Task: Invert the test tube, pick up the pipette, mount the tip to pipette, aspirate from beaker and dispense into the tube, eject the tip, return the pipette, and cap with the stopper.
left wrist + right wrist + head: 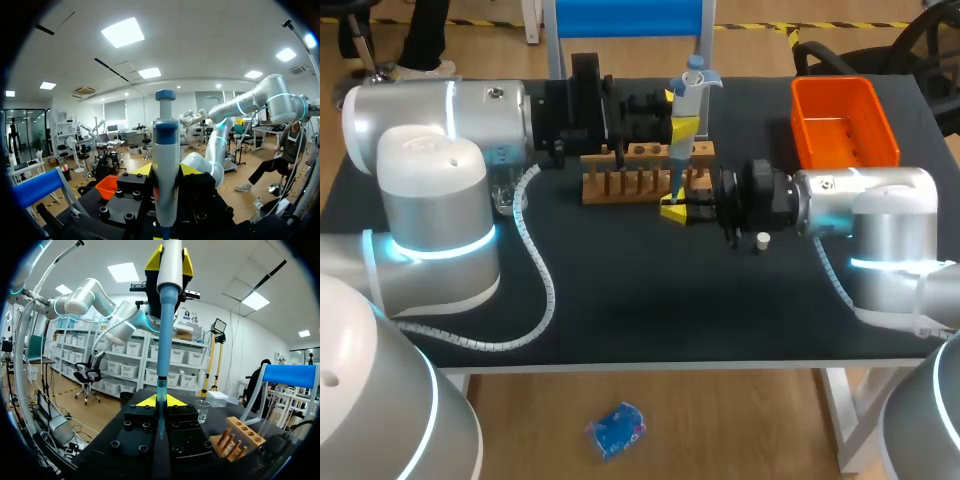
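Well, left hand (685, 128) clamps the pipette (690, 100) over the wooden rack (620, 185) on the black table (650, 300); right hand (675, 210): pinches its lower tip.

Orange bin (845, 155) noted at far right of black tabletop (650, 290); wooden rack (620, 188) set mid-table.

A grey pipette (165, 145) stands upright in the left gripper (166, 172), its blue plunger button uppermost and a blue band just under that. One yellow fingertip (142, 170) shows close against each side of the barrel, above the gripper's black bolted body. Ahead of the gripper and off to one side sits an orange bin (106, 186). On the other side, the silver right arm (270, 97) curves down ahead of the gripper, its lower end hidden behind it.
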Motion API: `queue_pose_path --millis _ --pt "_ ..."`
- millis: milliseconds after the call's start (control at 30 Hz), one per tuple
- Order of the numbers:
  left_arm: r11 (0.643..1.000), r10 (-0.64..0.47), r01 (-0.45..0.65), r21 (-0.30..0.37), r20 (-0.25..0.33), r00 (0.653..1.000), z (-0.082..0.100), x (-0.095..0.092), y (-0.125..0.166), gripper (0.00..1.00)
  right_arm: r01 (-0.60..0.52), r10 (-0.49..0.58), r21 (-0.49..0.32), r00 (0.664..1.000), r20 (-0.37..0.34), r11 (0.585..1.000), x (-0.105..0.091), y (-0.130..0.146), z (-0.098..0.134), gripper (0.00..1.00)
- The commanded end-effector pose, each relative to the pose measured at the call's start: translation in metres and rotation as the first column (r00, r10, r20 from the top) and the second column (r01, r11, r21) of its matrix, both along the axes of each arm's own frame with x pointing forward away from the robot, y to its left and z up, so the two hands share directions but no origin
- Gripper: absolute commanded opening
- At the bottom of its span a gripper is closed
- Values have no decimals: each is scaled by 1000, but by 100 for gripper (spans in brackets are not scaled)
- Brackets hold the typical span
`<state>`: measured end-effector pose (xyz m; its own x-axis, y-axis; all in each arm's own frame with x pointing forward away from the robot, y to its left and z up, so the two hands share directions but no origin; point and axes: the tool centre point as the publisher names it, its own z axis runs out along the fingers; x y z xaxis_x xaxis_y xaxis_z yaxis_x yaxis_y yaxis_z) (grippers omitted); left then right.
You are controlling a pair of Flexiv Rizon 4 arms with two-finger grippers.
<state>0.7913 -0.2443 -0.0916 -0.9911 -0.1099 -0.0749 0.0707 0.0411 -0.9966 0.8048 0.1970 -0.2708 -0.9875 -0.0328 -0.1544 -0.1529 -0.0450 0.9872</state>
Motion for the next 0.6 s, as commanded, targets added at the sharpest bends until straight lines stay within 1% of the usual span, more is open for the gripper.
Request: queue_pose_path --millis 33,267,300,333,600 --pt "1000 6 -6 0 -1 1000 -8 -1 -1 0 17 -17 1 1000 1 1000 -4 0 9 0" --pt "1000 6 -6 0 -1 1000 -8 -1 -1 0 18 -18 5 1000 -7 1000 -5 -1 10 0" --pt "1000 6 -6 0 -1 1000 -8 -1 -1 0 19 -19 4 1000 -10 1000 -5 -2 9 38" --pt "1000 6 -6 0 -1 1000 -8 -1 -1 0 19 -19 4 1000 -15 1000 -6 -2 9 100" --pt "1000 6 -6 0 -1 1000 -8 -1 -1 0 13 -14 -17 999 -48 1000 -7 -7 1 100"
